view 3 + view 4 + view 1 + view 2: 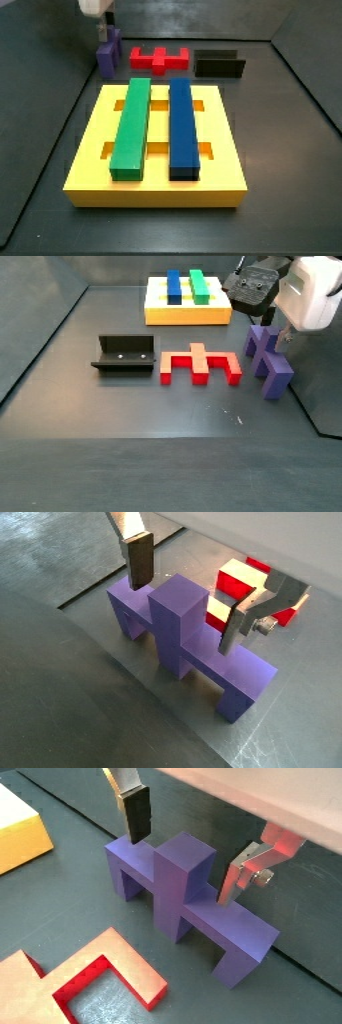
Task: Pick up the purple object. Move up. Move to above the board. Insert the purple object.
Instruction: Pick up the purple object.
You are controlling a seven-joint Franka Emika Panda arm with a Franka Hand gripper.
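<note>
**Purple object not yet lifted; end effector straddling it**

The purple object (185, 898) rests on the tabletop (147, 446) at the upper left of a side view (107, 57), just beside the red block (158, 60), well apart from the board (158, 182). In both wrist views the end effector (190, 850) sits low around it, fingers (139, 560) spread either side of the upright stem, along the bridge; whether the pads touch yet I cannot tell. No lift shows: the legs look planted. My reading is that the pick is at the closing stage, with raising, carrying over the board and inserting all left. The board carries the green bar (131, 126) and blue bar (183, 128).
</note>
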